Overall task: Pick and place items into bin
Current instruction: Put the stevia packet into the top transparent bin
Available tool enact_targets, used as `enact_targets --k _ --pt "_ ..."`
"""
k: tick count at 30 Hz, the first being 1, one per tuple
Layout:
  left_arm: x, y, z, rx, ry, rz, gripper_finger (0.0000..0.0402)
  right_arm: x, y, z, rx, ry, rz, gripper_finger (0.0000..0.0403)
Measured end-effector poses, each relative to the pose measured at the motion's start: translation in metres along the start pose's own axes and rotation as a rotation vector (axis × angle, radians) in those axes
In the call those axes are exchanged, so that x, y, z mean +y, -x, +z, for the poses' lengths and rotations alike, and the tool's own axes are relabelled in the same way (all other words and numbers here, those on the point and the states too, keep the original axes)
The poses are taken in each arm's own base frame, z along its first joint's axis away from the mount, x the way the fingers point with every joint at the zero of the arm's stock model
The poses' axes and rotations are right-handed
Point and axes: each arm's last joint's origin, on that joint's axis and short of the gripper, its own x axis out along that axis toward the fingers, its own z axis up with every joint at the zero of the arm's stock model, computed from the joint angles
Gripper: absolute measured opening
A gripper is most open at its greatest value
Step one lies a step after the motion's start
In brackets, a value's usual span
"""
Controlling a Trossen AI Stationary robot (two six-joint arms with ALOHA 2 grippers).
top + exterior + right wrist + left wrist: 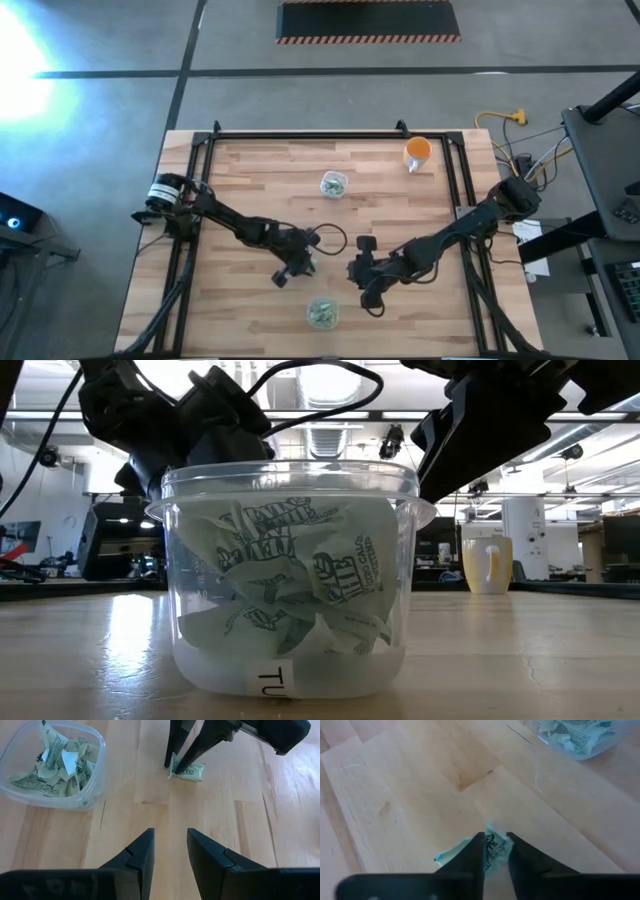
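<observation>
Pale green packet (492,847) half hidden between left pincer (495,851) fingers clamped on it; right pincer (170,851) apart.

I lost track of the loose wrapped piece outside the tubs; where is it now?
The wrapped piece lies on the table near its middle, pinched between the left gripper's fingers, between the two clear tubs and just left of the right gripper.

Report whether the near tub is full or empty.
Mostly full: the clear tub holds crumpled green-and-white packets heaped most of the way up its wall, seen side-on in the low view.
</observation>
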Motion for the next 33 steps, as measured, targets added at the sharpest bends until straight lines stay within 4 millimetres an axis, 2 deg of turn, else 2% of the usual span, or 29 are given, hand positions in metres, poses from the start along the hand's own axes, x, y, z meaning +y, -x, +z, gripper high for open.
enact_targets --k 6,13,17,25,29,33 --pt "-0.001 0.000 -0.001 0.004 -0.002 -0.004 0.0007 0.000 0.000 0.000 0.000 0.000 0.000 0.0105" --pt "0.000 0.003 0.002 0.002 -0.006 0.021 0.0003 0.000 0.000 0.000 -0.003 -0.001 0.001 0.0105" --pt "0.001 0.013 0.006 0.008 -0.005 0.050 0.0003 0.000 0.000 0.000 -0.003 -0.001 0.000 0.0105" --pt "0.008 0.056 0.025 0.026 -0.030 0.274 0.0003 -0.001 -0.001 -0.002 0.003 0.001 -0.004 0.0105" --pt "0.010 0.080 0.030 -0.019 -0.066 0.321 0.0003 -0.001 -0.002 -0.003 0.003 0.001 -0.005 0.0105" --pt "0.020 0.100 0.030 -0.016 -0.077 0.446 0.0003 -0.001 -0.002 -0.005 0.010 0.004 -0.008 0.0105"
